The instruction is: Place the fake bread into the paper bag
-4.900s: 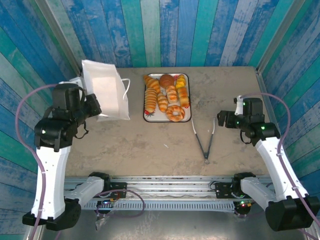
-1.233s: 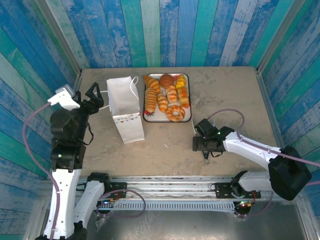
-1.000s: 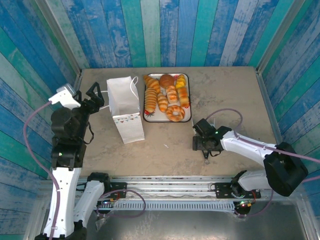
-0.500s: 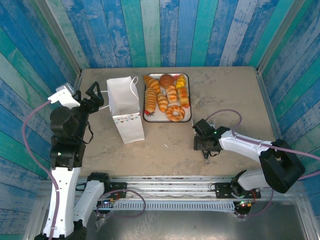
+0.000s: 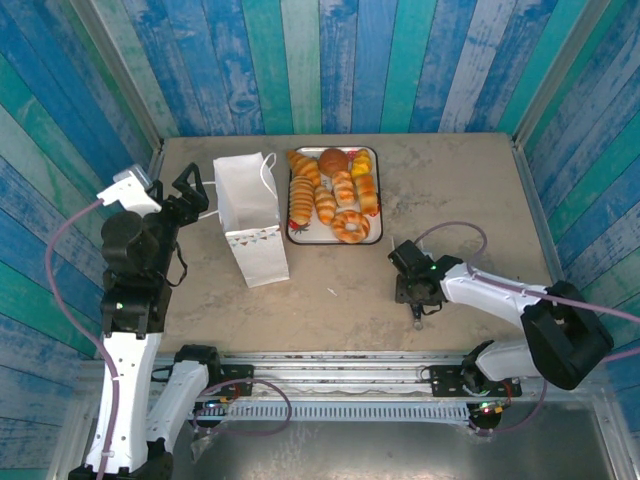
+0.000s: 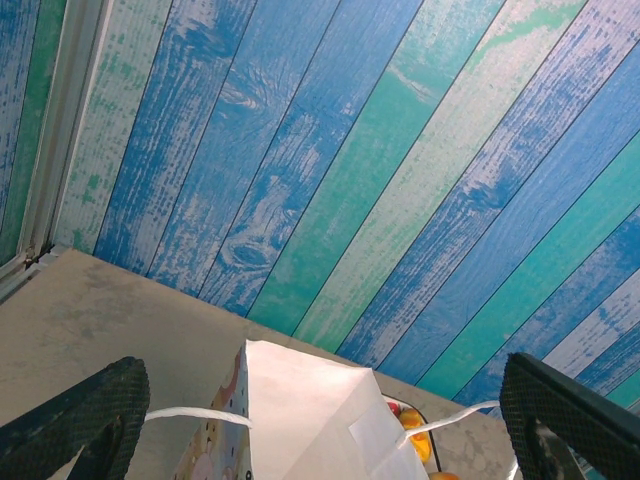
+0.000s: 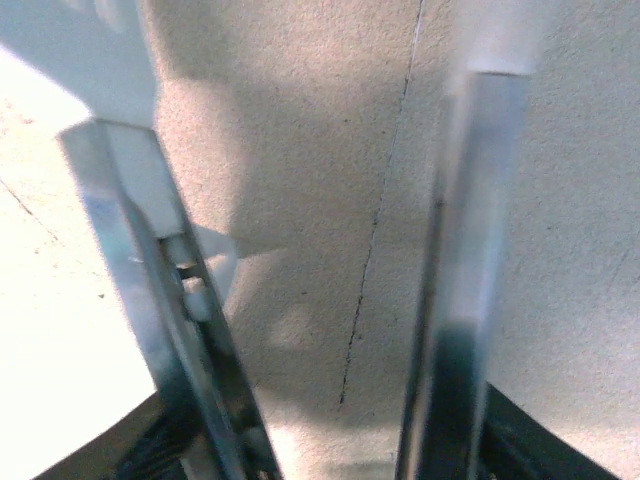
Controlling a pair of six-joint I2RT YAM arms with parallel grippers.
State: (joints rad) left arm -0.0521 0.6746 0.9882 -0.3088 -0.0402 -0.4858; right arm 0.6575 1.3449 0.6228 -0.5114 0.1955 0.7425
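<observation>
The right gripper [image 5: 413,293] sits low over the tongs [image 7: 472,220], their two metal arms between its jaws, pinched or not one cannot tell, and a skewed hold may let them slip; the left gripper [image 5: 195,197] gapes beside the paper bag [image 5: 250,215], its inside hidden; the bread [image 5: 335,195] lies on the tray [image 5: 290,234].

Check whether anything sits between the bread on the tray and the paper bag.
Nothing visible does. The paper bag stands upright close beside the left side of the tray that holds the bread. Only the bag's own cord handle hangs on that side.
</observation>
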